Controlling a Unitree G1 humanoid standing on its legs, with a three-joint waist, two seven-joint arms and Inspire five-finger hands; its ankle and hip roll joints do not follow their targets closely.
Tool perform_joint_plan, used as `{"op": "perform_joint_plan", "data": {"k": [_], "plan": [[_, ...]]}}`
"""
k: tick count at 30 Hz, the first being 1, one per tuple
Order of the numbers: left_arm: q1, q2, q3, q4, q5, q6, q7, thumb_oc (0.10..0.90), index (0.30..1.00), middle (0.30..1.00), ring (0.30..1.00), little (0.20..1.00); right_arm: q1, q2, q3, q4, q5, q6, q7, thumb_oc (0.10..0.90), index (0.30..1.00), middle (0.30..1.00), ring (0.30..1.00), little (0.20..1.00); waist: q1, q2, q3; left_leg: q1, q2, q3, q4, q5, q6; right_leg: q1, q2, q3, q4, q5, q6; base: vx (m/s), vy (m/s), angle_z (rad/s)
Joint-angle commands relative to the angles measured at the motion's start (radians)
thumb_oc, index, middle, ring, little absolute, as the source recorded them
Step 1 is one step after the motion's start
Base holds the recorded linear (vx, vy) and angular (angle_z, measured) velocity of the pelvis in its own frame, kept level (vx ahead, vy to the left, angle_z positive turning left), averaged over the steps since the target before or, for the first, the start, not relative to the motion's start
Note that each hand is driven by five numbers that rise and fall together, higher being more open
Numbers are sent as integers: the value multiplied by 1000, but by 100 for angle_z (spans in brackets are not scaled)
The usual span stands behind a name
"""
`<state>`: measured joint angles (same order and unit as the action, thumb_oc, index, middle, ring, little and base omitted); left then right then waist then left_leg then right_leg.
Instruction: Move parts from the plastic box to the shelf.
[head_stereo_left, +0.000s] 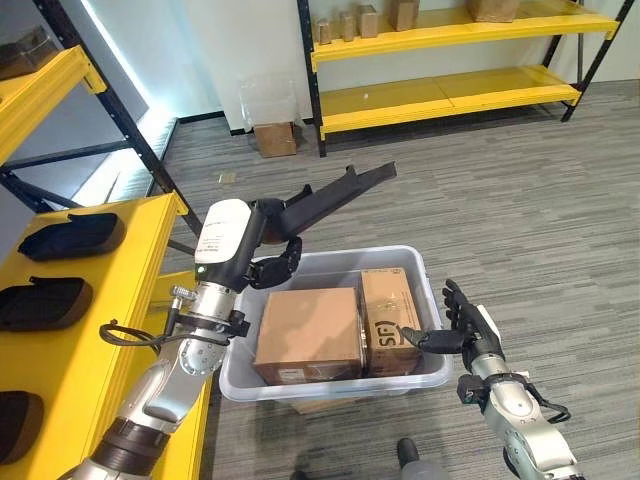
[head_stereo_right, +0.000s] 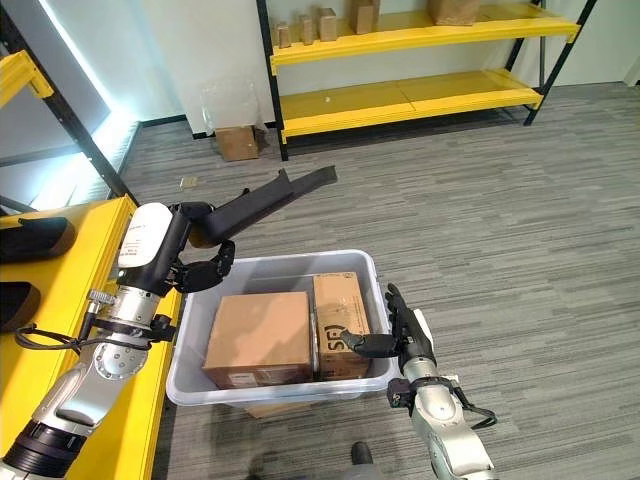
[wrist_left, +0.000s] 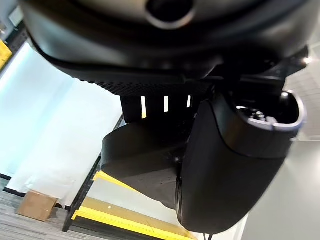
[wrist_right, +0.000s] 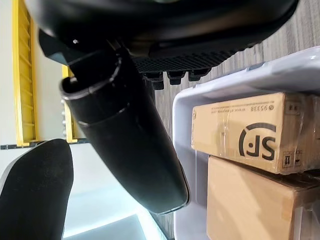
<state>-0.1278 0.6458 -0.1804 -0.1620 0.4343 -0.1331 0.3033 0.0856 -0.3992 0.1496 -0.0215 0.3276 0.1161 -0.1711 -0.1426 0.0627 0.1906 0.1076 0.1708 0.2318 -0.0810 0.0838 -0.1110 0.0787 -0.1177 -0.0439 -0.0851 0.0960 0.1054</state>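
Note:
My left hand (head_stereo_left: 268, 258) is raised over the back left corner of the grey plastic box (head_stereo_left: 427, 300), fingers curled round one end of a long black part (head_stereo_left: 342, 190) that slants up and to the right. Two cardboard boxes lie in the plastic box, a wide one (head_stereo_left: 310, 335) and a narrow one (head_stereo_left: 388, 318). My right hand (head_stereo_left: 466, 325) is open at the box's right wall, thumb pointing over the rim at the narrow box. The yellow shelf (head_stereo_left: 125, 300) at my left carries black parts (head_stereo_left: 70, 235), (head_stereo_left: 45, 302). In the right wrist view the narrow box (wrist_right: 245, 132) shows past the thumb (wrist_right: 125, 130).
Yellow shelving (head_stereo_left: 450, 95) with several small cardboard boxes stands along the far wall. A cardboard box (head_stereo_left: 275, 138) and a clear container (head_stereo_left: 265, 100) sit on the floor beside it. Grey carpet lies open to the right of the plastic box.

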Motion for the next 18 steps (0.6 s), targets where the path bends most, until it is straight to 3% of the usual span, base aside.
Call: {"op": "perform_joint_plan", "data": {"k": [1,8,18], "plan": [[-120,48,128,-71,-43,-67,127,400,300,300,300,300,-116,-36,-23,-79,16,-148,26,900,1000,1000,1000,1000,0,-22,-45,-33,22,-50,-5,-26,6,5,-42,-82,167,-164,3,-83,5,15],[-79,60,170,-73,-28,-73,161,400,300,300,300,300,-127,-37,-4,-80,19,-164,53,900,1000,1000,1000,1000,40,-17,-40,-54,8,-95,0,-23,10,5,-46,-105,188,-182,-3,-53,-15,18],[-73,71,184,-54,-18,-91,176,400,300,300,300,300,-139,-26,-16,-55,78,-183,12,900,1000,1000,1000,1000,76,-7,-34,-101,-25,-196,1,-4,16,8,-17,-94,234,-223,-29,-43,-17,26]]}}
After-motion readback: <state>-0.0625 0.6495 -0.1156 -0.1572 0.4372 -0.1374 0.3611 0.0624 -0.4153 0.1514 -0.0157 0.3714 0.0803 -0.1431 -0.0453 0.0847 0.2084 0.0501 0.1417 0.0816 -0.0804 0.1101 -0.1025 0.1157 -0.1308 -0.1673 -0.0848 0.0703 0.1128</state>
